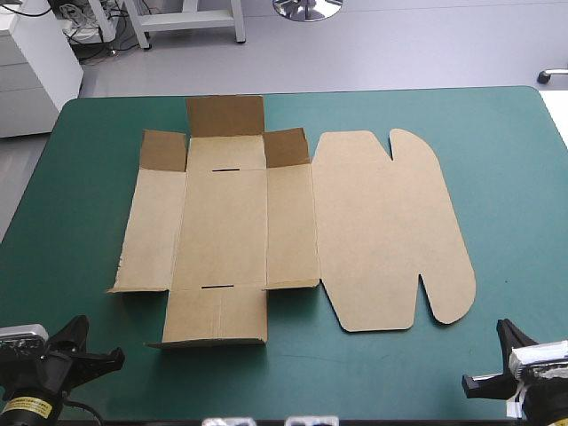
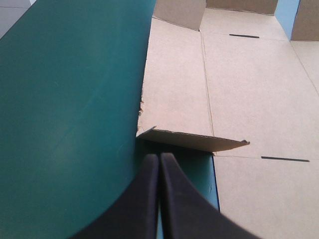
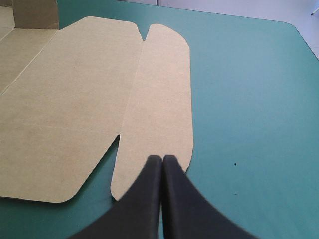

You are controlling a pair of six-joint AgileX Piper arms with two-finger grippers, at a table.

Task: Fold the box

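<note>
Lying ahead of both grippers on the cover (image 1: 497,177), the box (image 1: 266,231) is a cut sheet, mostly flat.

The left gripper (image 2: 159,157) has its fingers pressed together in one point, holding nothing. Just ahead of its tip a small near flap (image 2: 192,139) is lifted slightly off the cover. Beyond that flap runs a side panel (image 2: 174,84), lying flat. At the sheet's end farthest from the gripper, three far flaps (image 1: 225,115) stand raised. Beside the side panel, the middle panel carries two thin slots (image 2: 282,159), one near the gripper and one far.

The right gripper (image 3: 162,158) also has its fingers pressed together and is empty. Ahead of its tip the rounded lid strip (image 3: 159,99) lies flat on the cover. The tip is clear of the board.
</note>
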